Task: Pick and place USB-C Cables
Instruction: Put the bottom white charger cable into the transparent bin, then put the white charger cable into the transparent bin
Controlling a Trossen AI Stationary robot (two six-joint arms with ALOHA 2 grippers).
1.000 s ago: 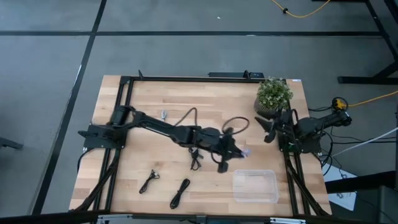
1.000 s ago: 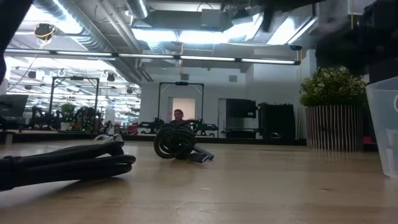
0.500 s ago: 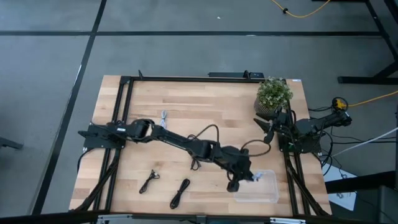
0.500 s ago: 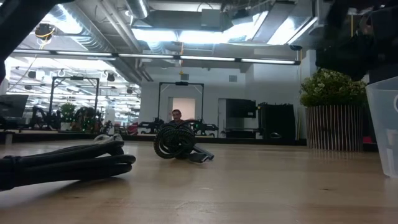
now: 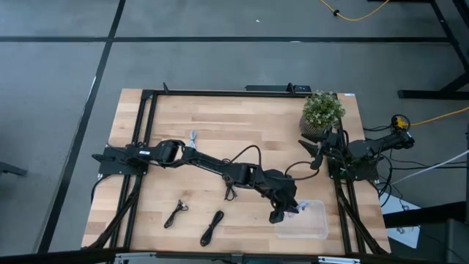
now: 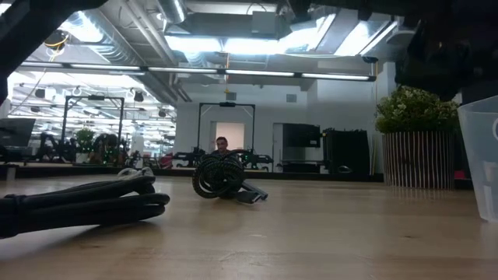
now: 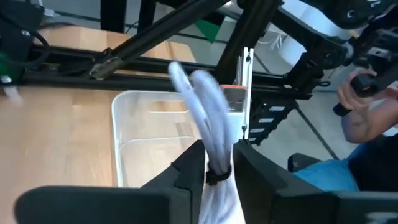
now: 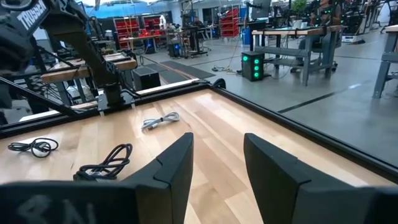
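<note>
Left gripper [image 7: 214, 168]: I saw it pinching a pale cable [image 7: 208, 118] over the clear bin [image 7: 134, 121]
Hidden: bin's inside unclear overhead
Right gripper [image 8: 216, 165]: fingers apart, beside the plant [image 5: 322, 111]

White letters reading "TROSSEN" show on a dark robot arm [image 8: 34, 22] in the right wrist view. Nothing else is readable.

Pale cable [image 7: 208, 127] blurred, lower end hidden between left pincer [image 7: 214, 168] fingers; clear bin [image 6: 481, 155] cut by low-view edge.

Overhead straight down, low camera level along the table [image 5: 242, 125]; both show the plant [image 5: 322, 111]
</note>
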